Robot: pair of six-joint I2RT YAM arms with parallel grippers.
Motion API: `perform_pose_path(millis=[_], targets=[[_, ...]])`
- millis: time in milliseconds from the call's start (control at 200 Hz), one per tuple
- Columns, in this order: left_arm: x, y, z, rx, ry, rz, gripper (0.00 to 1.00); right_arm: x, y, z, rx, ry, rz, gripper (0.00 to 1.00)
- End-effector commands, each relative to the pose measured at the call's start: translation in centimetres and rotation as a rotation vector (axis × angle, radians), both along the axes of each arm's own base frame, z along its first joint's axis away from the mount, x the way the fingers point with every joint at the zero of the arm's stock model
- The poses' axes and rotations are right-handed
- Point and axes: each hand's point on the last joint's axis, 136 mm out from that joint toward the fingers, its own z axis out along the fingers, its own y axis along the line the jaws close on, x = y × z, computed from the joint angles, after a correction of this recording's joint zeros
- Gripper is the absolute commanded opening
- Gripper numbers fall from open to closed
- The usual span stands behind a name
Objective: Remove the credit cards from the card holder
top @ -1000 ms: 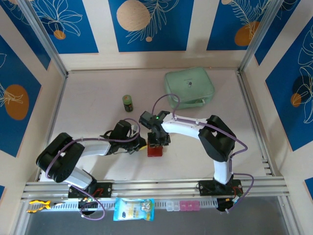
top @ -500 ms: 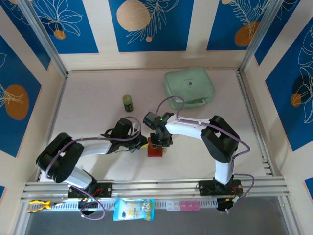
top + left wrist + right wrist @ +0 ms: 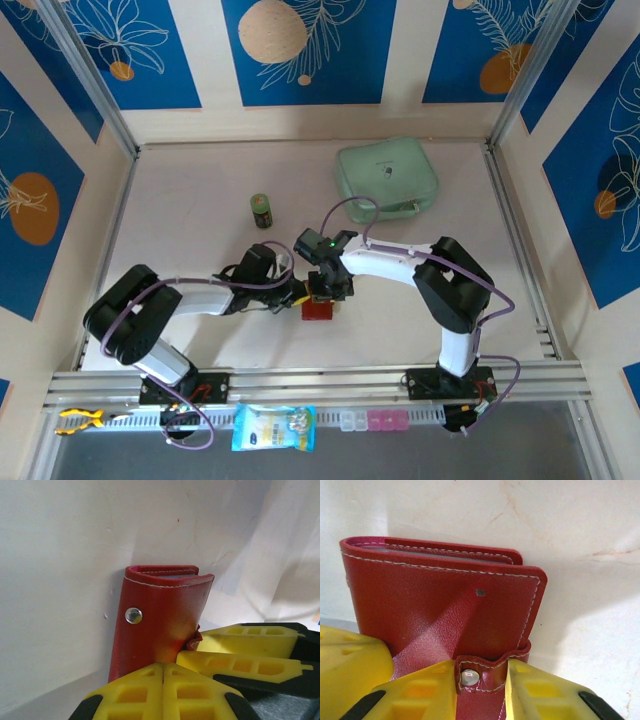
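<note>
Red card holder [image 3: 318, 309] sits on the table [image 3: 180, 210], near-middle, w/ both grippers right at it. Covers are folded together, white stitching round the edge. In the R wrist view grey sleeve edges peek out btwn the covers. Metal stud [image 3: 133, 615] on one cover is bare. Snap tab [image 3: 481, 697] sticks off the cover edge, its button [image 3: 469, 677] facing the R wrist cam.

R gripper [image 3: 481, 670]: narrow, one finger each side of the tab, not yet pinching the tab. L gripper [image 3: 162, 669]: fully closed, the two fingers pressed flat together w/ no gap, tips at the holder's near edge. Can't tell if any leather is caught btwn them. In the L wrist view the R fingers [image 3: 240, 664] lie just beside the holder's corner, next to the L tips.

Further out, top view: small green tin [image 3: 262, 211] behind the holder, apart from it. Pale green pouch [image 3: 388, 180] at far R of the table, well apart. Blue packet [image 3: 274, 427] & small pink boxes [image 3: 380, 420] lie below the front rail.
</note>
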Motion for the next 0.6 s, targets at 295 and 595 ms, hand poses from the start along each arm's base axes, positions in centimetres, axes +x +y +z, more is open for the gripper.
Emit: perform_pose_path(millis=[295, 595], targets=[[-1.5, 2.0, -3.6, 0.103, 0.066, 0.026, 0.0, -0.6, -1.9, -0.5, -0.031, 0.011, -0.027, 0.19], [-1.9, 2.4, -4.2, 0.127, 0.087, 0.028, 0.0, -0.5, -2.9, -0.2, -0.033, 0.004, -0.044, 0.13]])
